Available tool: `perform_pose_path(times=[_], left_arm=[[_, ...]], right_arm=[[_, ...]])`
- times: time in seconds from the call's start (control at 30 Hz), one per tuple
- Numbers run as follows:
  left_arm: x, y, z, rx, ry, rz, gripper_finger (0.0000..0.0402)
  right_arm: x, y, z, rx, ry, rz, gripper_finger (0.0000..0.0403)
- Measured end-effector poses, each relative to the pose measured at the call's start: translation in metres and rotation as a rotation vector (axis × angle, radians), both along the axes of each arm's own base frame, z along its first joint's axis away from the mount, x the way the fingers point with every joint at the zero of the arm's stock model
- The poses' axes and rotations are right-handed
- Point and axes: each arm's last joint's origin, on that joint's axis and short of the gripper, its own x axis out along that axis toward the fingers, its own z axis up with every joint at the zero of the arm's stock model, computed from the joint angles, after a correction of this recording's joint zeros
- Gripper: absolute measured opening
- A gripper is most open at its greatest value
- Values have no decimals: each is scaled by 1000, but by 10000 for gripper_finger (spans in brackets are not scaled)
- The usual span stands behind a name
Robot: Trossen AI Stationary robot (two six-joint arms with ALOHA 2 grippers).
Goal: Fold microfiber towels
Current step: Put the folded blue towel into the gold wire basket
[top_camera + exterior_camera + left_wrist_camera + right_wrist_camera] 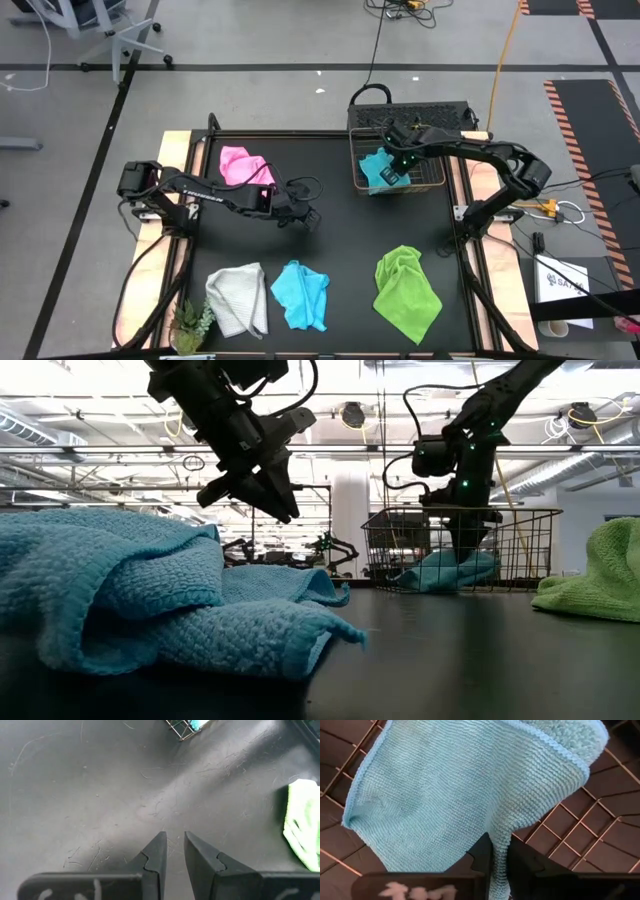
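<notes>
A light blue towel (378, 170) lies in the copper-brown wire basket (440, 182) at the far right, and my right gripper (499, 845) is shut on it from above. Four more towels lie on the black table: pink (245, 165) at the far left, white-grey (238, 298), a second light blue (300, 295) and lime green (405, 290) along the near edge. My left gripper (308, 216) hangs above the bare table centre. Its fingers (160, 850) stand a narrow gap apart with nothing between them. My right gripper pinches a narrow fold of the light blue towel (500, 857) between its two fingers, beside the hemmed edge. The fingers come steeply from above. The rest of the towel (445, 785) spreads slack over the basket's wire floor.
A small green plant (190, 322) stands at the near left corner. The basket's wire walls (520, 530) rise around my right gripper. Bare black table lies between the pink towel and the near row.
</notes>
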Motion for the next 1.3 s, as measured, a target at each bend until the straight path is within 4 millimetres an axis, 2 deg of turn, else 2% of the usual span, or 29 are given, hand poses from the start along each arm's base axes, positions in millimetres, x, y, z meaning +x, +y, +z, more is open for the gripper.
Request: perform_pose_path(times=[0.17,0.4,0.63,0.8,1.0,1.3], left_arm=[[0,0,0,-1,-1,1,67],[0,0,0,-7,-3,6,67],[0,0,0,-7,-3,6,67],[0,0,0,-7,-2,6,67],[0,0,0,-5,-2,5,67],[0,0,0,0,0,0,67]], right_arm=[[-2,1,0,4,29,42,80],[-11,3,0,-59,193,48,136],[-11,13,19,-80,92,69,149],[-4,19,28,-75,-35,108,132],[3,21,21,-94,-61,131,105],[-3,24,0,-50,-108,131,7]])
